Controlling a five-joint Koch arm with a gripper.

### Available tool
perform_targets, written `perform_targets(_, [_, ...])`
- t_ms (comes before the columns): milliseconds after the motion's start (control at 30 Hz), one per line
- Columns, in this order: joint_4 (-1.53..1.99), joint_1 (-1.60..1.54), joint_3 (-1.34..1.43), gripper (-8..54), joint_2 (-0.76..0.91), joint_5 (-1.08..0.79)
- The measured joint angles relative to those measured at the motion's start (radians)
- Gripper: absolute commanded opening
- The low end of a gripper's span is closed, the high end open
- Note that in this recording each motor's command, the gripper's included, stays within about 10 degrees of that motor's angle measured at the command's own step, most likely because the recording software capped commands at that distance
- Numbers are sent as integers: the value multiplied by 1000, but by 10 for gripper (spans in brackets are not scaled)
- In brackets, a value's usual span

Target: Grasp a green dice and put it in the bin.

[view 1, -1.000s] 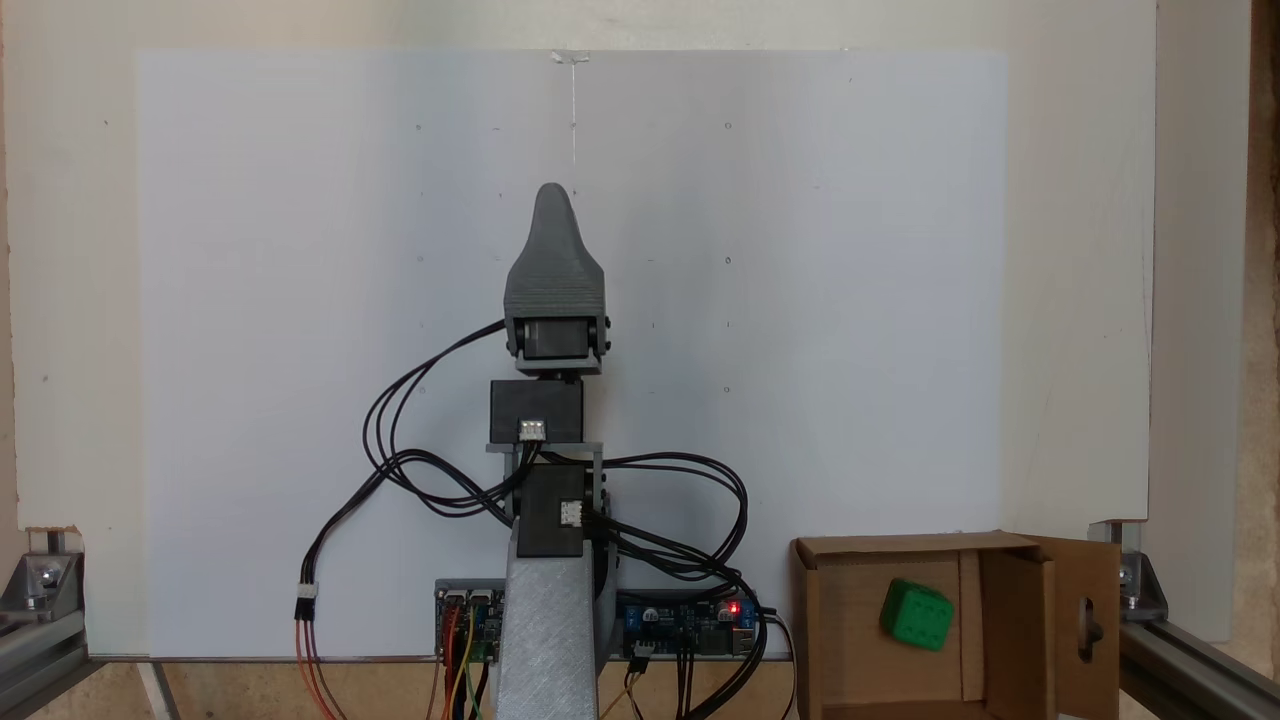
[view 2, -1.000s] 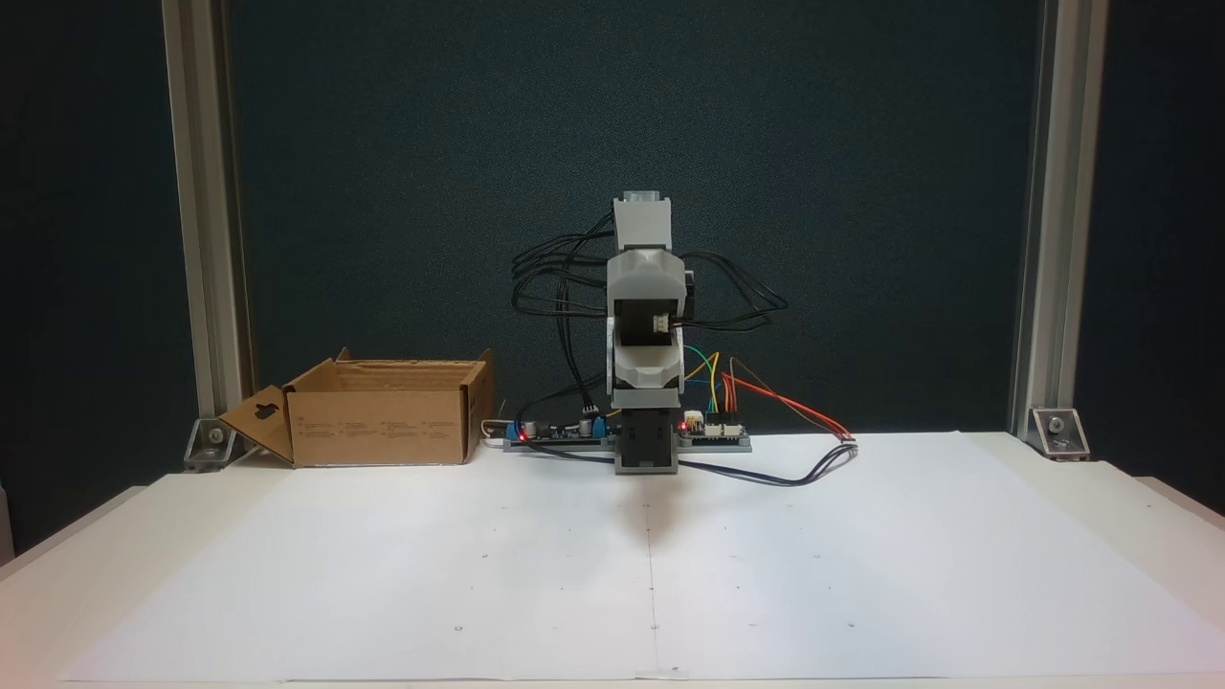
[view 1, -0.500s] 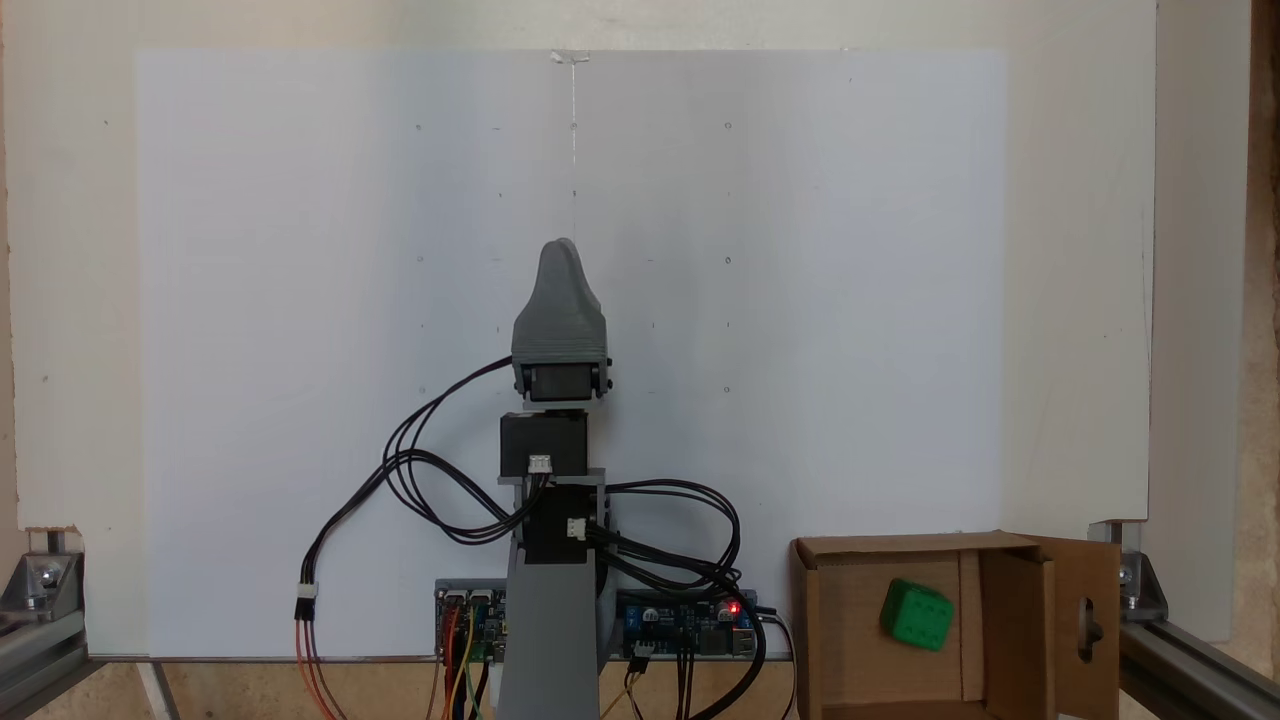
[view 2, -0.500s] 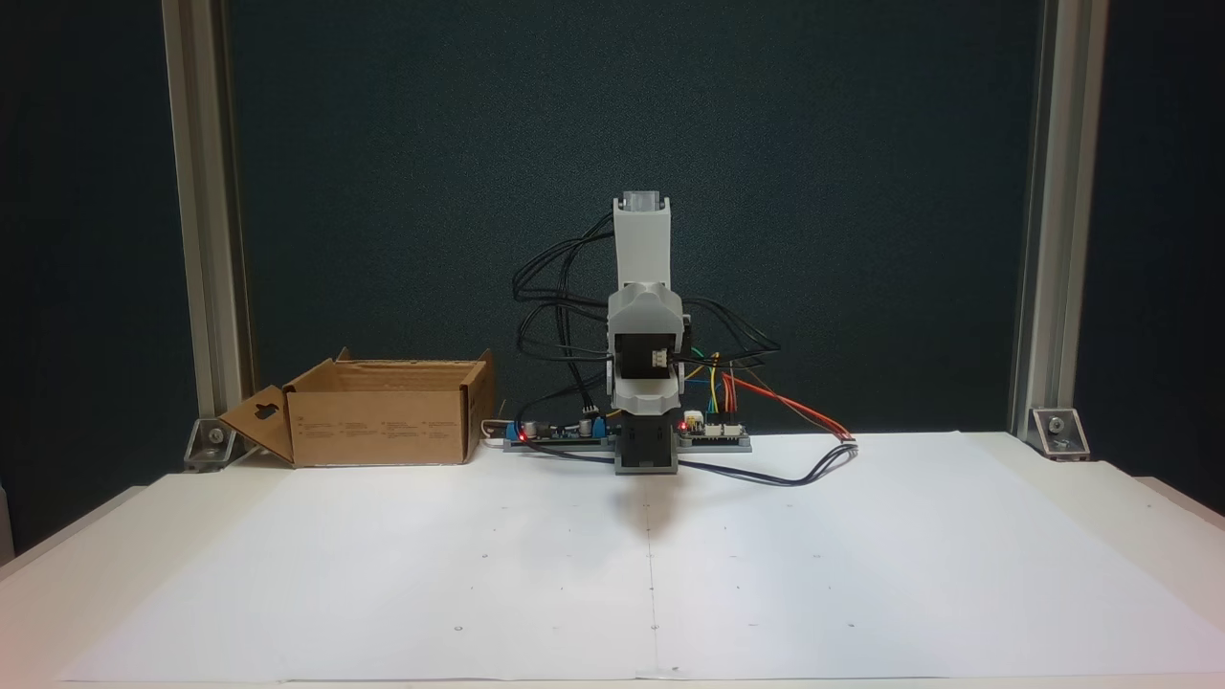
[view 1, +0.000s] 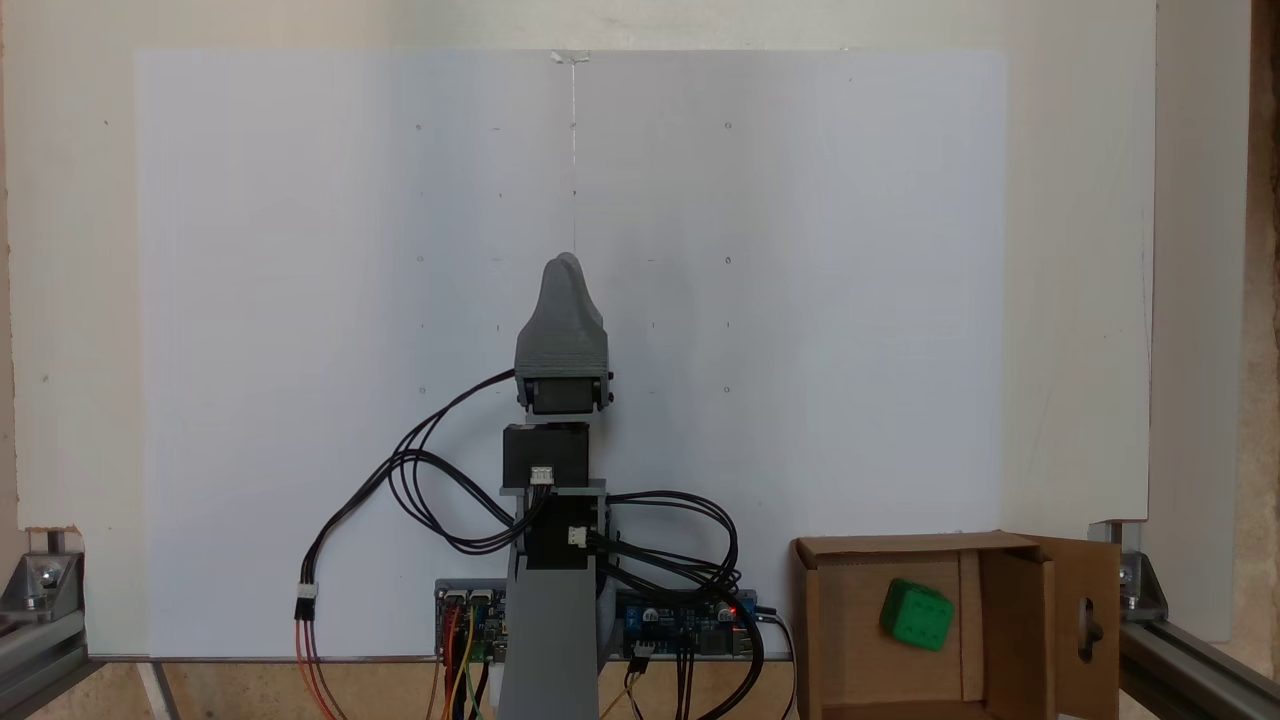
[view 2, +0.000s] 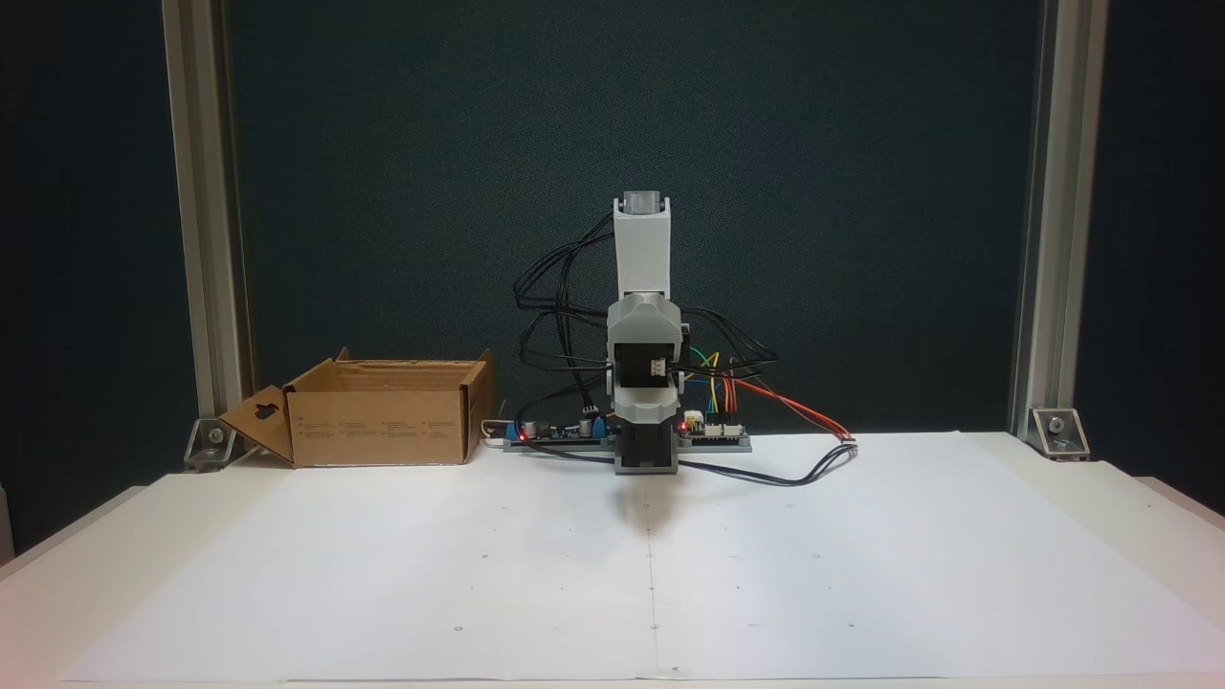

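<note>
The green dice (view 1: 915,615) lies inside the bin (view 1: 900,545), a brown cardboard box at the lower right of a fixed view, tilted on the box floor. In a fixed view from the front the bin (view 2: 378,426) stands at the left beside the arm's base, and its walls hide the dice. My gripper (view 1: 567,268) points out over the white sheet at the middle, well away from the bin. Its grey jaws lie one over the other, so the gap between them is hidden. From the front the gripper (view 2: 646,410) hangs low before the folded arm.
A white paper sheet (view 1: 800,300) covers the table. Circuit boards (view 2: 713,433) and looping cables (view 1: 430,490) sit at the arm's base. Aluminium posts (view 2: 1048,220) with corner brackets stand at the table's back corners. The bin's flap with a keyhole cutout (view 1: 1088,625) sticks outward.
The arm has folded back toward its base and the gripper has sunk lower. The dice and the bin have not moved.
</note>
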Motion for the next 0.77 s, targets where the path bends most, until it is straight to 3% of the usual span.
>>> perform_targets(767, [0, -8, 2, 445, 0, 0])
